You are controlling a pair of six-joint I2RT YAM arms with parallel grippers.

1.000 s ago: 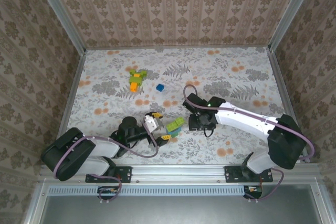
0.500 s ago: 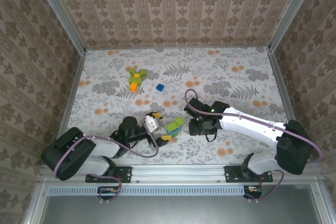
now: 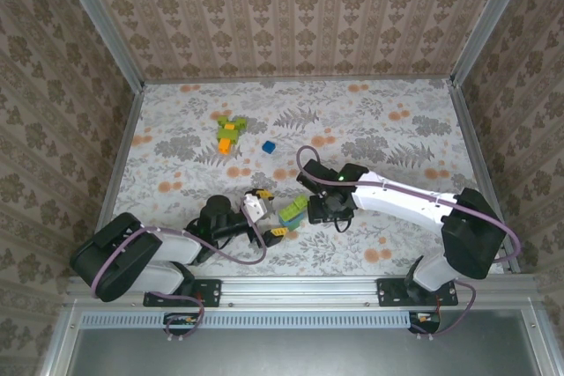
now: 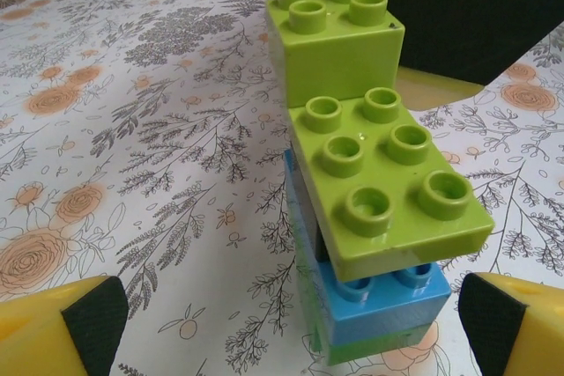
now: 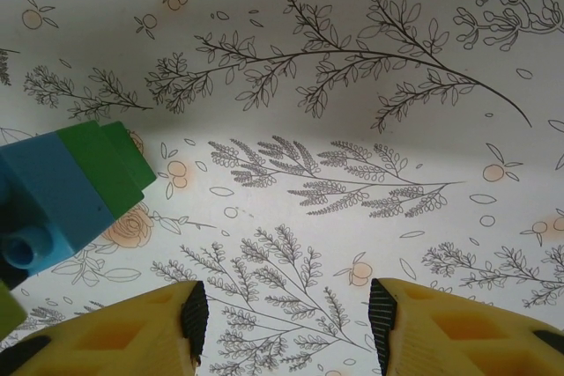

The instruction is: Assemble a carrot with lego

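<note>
A lego stack (image 4: 370, 191) lies on the floral table: two light green bricks over a blue one and a green one. It sits just ahead of my left gripper (image 4: 291, 323), which is open wide, yellow fingertips (image 4: 84, 323) to either side. In the top view the stack (image 3: 295, 210) lies between my left gripper (image 3: 270, 211) and right gripper (image 3: 319, 209). The right gripper (image 5: 286, 323) is open over bare table with nothing between its fingers; the stack's blue and green end (image 5: 66, 187) shows to its left. More lego (image 3: 229, 134) and a lone blue brick (image 3: 268, 147) lie farther back.
The right arm's dark body (image 4: 467, 6) looms just behind the stack in the left wrist view. Patterned walls and metal rails (image 3: 123, 156) enclose the table on three sides. Open tabletop stretches across the back and the right half.
My right gripper has shifted left, closer to the stack. The left gripper and the stack have not moved.
</note>
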